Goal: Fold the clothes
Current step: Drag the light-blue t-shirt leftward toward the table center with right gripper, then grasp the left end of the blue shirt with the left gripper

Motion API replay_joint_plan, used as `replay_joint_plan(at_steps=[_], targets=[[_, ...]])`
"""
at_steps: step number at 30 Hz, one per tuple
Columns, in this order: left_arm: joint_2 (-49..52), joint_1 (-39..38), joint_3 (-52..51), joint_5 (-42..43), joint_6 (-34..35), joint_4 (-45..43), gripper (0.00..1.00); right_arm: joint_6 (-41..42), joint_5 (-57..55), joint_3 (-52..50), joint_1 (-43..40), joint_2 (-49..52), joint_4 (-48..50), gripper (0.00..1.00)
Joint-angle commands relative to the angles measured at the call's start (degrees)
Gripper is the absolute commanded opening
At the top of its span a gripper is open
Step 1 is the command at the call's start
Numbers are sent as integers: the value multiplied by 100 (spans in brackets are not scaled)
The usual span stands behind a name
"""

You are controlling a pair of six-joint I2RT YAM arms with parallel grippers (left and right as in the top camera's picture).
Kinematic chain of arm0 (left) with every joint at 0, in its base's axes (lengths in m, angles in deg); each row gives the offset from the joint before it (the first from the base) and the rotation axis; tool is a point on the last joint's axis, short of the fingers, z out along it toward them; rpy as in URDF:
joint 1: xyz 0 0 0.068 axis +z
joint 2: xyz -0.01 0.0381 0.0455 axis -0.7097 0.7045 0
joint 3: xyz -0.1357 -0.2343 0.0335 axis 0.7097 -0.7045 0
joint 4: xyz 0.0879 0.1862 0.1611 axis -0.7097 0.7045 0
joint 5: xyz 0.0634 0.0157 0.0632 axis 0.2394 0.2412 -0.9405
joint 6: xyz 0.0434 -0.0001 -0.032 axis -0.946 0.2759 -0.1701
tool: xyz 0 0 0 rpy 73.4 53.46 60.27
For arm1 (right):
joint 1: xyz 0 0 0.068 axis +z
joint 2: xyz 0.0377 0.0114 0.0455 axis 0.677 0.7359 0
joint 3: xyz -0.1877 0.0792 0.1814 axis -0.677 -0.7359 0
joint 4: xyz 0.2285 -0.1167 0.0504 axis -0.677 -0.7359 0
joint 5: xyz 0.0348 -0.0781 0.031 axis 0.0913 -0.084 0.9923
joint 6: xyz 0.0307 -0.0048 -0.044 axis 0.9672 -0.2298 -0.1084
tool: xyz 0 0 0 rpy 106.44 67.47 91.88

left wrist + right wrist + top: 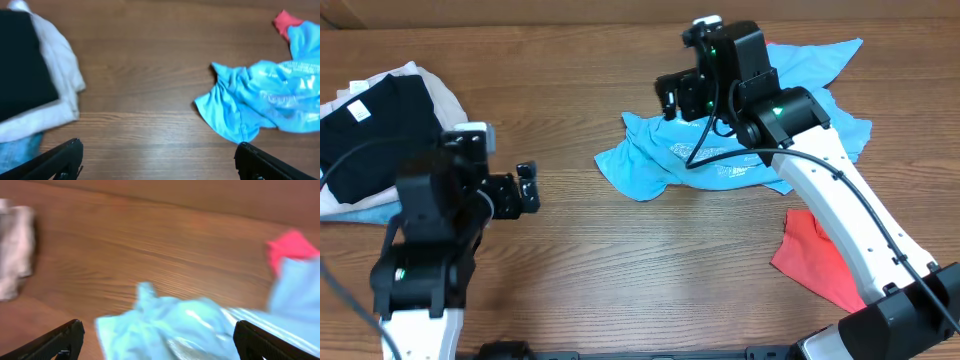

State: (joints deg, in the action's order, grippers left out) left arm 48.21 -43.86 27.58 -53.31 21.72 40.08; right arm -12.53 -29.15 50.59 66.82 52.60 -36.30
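right claw point(670, 98) wide open, empty | blue T-shirt point(650, 165) bunched just beneath it, long axis running across the table | left claw point(527, 188) open, well apart from the shirt

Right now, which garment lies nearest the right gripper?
The crumpled light blue T-shirt, under the right gripper; the red T-shirt and folded black garment lie farther off.
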Motion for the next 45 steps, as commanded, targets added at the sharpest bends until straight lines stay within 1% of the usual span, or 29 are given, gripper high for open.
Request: replay_joint_plan(at_steps=[1,4,8,13,16,19,21,24,26,29,31,33,34,36,38,39,41,43,44,45], targets=[[400,-310,127,90,105,-66,100,514,-1016,87,-205,-319,-223,100],[879,-756,127,92,127,-203,100,684,-1167,87,-424,-509,-623,100],[1545,-1377,127,210,413,-407,100,949,-1189,87,-861,-734,-1150,100],[2568,-1958,127,352,1333,-535,100,1062,-1075,87,-1596,-826,-1816,100],[3254,-2201,127,673,1707,-638,100,1067,-1021,83,-1945,-813,-2308,100],[3880,-2411,129,1169,1762,-962,100,1067,-1016,81,-2201,-813,-2472,100],[4262,-2555,127,1340,1777,-1281,97,1067,-1014,81,-2302,-813,-2509,100],[4636,-2726,127,1250,1779,-1707,93,1067,-1014,79,-2354,-813,-2559,100],[4822,-2806,127,1132,1792,-2006,93,1067,-1014,76,-2354,-813,-2562,100],[5034,-2876,127,647,2013,-2337,93,1067,-1012,76,-2354,-813,-2581,100],[5178,-2909,127,472,2074,-2557,93,1067,-1012,76,-2354,-813,-2616,100],[5342,-2931,127,483,2076,-2758,85,1067,-1012,76,-2354,-813,-2640,100],[5431,-2938,127,483,2079,-2806,77,1067,-1014,76,-2354,-813,-2649,100],[5560,-2946,127,483,2079,-2822,57,1067,-1014,76,-2354,-813,-2686,100],[5626,-2946,129,476,2072,-2798,23,1067,-1014,76,-2354,-813,-2721,100],[5624,-2942,129,476,2072,-2787,4,1067,-1016,76,-2354,-813,-2736,100],[5549,-2903,181,483,2072,-2767,4,1071,-1014,76,-2354,-813,-2776,100],[5368,-2826,361,476,1932,-2656,4,1069,-1014,72,-2354,-813,-2861,100],[5248,-2778,485,474,1827,-2575,4,1067,-1014,52,-2354,-813,-2905,97],[5106,-2719,638,463,1722,-2472,4,1067,-1014,26,-2354,-813,-2955,92]])
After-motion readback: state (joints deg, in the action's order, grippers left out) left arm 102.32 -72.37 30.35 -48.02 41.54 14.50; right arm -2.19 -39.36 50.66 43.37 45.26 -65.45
